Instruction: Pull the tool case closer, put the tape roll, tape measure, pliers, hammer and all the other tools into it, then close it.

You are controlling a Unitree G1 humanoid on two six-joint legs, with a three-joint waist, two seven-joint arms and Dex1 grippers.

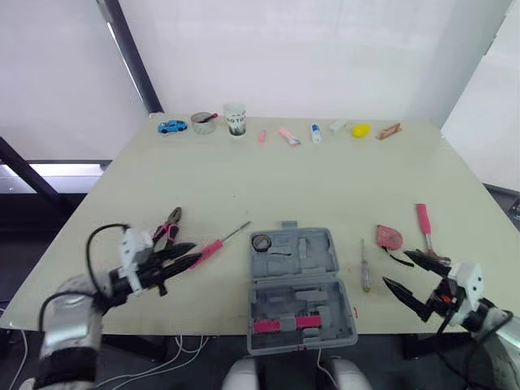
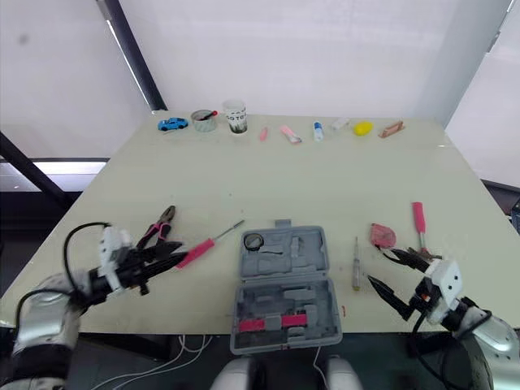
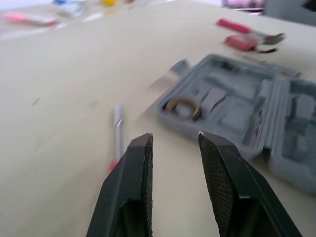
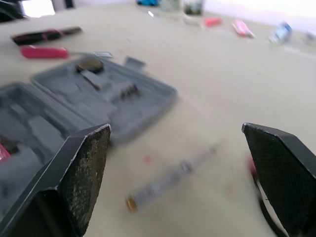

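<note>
The grey tool case lies open near the front edge of the table, with a tape roll in its far left corner and a pink piece in its near half. A pink-handled screwdriver and pliers lie to its left. My left gripper is partly closed and empty, its tips just short of the screwdriver's handle. To the right of the case lie a slim screwdriver, a red tape measure and a pink-handled hammer. My right gripper stands wide open and empty near the tape measure.
Along the far edge sit a blue toy car, a grey tape ring, a white cup, small pink items, a little bottle and a yellow object. The table is bare between this row and the case.
</note>
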